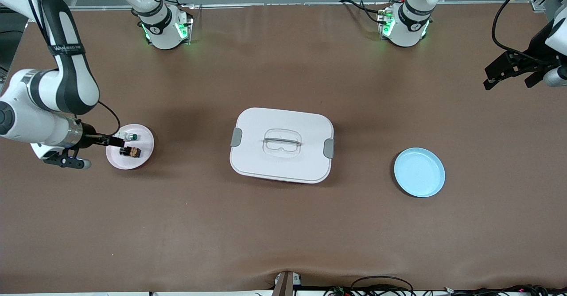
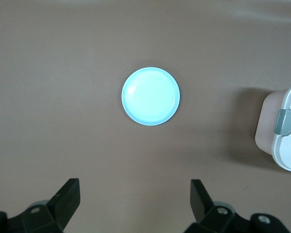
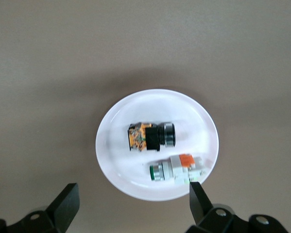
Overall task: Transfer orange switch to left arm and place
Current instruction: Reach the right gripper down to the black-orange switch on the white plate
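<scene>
Both pairs of jaws stand wide apart, holding nothing. Starting at the right arm's end of the table, our right gripper (image 1: 117, 142) hovers over the small round white plate (image 1: 144, 154). On it lies the tiny black cylindrical orange switch (image 1: 130, 152), on its side, just beside the small white part with a green button (image 1: 132, 136). We judge the pickup is in hand: next we must descend and straddle only the orange-banded part. The large white latched plastic box (image 1: 281, 144) sits mid-table, an obstacle. Past it, the round pale-blue plate (image 1: 419, 172) waits empty, and our left gripper (image 1: 509, 72) waits, raised at its end.
</scene>
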Motion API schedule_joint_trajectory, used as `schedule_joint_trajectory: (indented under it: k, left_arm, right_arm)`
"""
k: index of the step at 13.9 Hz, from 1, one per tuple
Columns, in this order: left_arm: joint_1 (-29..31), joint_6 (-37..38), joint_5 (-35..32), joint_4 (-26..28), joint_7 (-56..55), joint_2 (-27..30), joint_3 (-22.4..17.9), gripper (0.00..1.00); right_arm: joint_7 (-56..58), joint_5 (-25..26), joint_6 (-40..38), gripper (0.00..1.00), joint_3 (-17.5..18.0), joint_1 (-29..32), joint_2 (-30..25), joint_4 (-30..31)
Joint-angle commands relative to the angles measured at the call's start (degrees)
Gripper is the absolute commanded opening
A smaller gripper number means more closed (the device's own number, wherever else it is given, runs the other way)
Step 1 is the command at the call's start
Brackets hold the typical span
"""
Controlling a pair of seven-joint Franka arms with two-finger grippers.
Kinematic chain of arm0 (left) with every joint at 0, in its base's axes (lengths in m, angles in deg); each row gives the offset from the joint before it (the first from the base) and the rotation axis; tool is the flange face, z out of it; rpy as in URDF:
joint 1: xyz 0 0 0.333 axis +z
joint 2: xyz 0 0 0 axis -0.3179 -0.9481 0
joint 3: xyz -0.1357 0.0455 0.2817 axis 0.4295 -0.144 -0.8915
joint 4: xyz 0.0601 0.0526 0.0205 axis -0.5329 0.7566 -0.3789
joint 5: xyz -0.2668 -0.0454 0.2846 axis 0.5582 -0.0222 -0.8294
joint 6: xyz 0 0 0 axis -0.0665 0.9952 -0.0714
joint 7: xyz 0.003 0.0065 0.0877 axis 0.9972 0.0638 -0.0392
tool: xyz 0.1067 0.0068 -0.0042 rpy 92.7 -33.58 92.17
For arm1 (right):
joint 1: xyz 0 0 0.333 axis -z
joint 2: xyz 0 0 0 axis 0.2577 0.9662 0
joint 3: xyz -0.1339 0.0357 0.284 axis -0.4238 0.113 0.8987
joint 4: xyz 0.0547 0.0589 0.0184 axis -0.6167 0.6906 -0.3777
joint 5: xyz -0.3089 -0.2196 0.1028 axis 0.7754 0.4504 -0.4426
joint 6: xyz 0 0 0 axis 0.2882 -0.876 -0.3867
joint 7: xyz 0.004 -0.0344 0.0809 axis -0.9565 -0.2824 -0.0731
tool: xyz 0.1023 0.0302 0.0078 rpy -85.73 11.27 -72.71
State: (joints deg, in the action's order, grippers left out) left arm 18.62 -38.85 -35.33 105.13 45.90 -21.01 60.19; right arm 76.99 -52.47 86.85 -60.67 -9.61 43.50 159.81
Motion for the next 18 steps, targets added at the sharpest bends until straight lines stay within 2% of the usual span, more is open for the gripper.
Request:
schedule_joint_trajectory:
  k: [1, 5, 10, 18]
  left_arm:
    - [0.4, 0.9, 1.1, -0.7, 0.8, 0.1, 0.0, 1.0]
    - [0.5, 0.9, 1.1, -0.7, 0.8, 0.1, 0.0, 1.0]
    - [0.5, 0.9, 1.1, -0.7, 0.8, 0.1, 0.0, 1.0]
    - [0.4, 0.9, 1.1, -0.7, 0.8, 0.1, 0.1, 1.0]
  right_arm:
    - [2.7, 0.8, 3.1, 1.0, 0.5, 1.1, 2.6, -0.1]
    - [2.8, 0.8, 9.0, 1.0, 0.5, 1.3, 5.8, 1.3]
    - [2.8, 0.8, 11.9, 1.0, 0.5, 1.2, 9.5, 1.4]
    - [2.8, 1.2, 15.5, 1.0, 0.5, 1.4, 11.3, 4.0]
